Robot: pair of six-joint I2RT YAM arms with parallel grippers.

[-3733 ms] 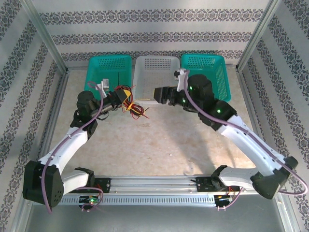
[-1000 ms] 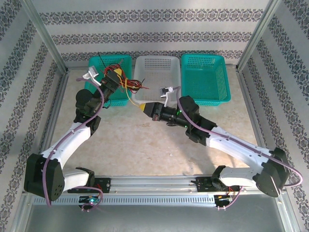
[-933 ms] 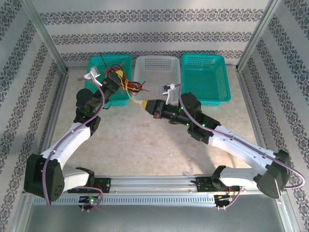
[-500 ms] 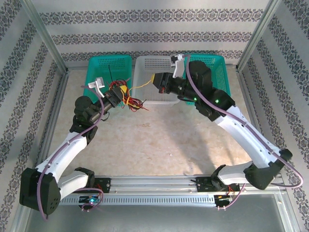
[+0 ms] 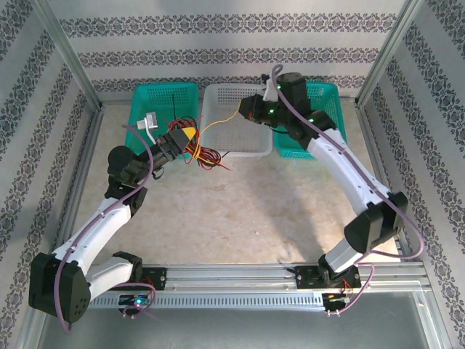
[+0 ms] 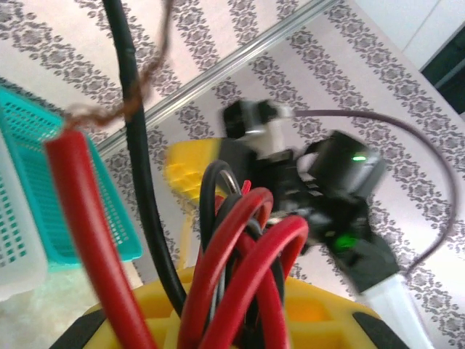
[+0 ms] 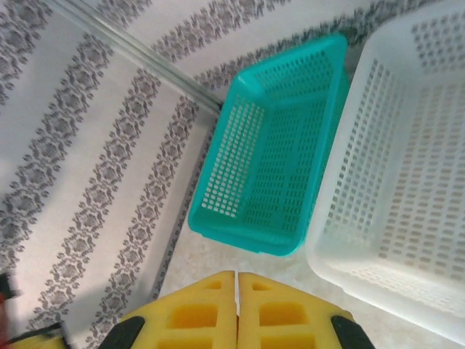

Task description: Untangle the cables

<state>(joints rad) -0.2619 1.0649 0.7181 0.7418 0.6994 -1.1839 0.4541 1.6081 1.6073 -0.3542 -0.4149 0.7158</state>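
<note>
The cables are a tangle of red and black strands, bunched at my left gripper, which is shut on them in front of the left teal basket. In the left wrist view, thick red loops and a black strand stand up between the yellow fingers. One yellow cable arcs from the bundle to my right gripper, which is shut on it above the white basket. In the right wrist view the yellow pads of my right gripper are pressed together; the cable is hidden there.
Three baskets line the far edge: a teal one on the left, a white one in the middle, a teal one on the right. The patterned walls and metal frame posts close in the table on three sides.
My right gripper has moved farther out over the white basket, pulling the yellow cable out of the bundle into a longer arc. The left gripper has risen a little.
</note>
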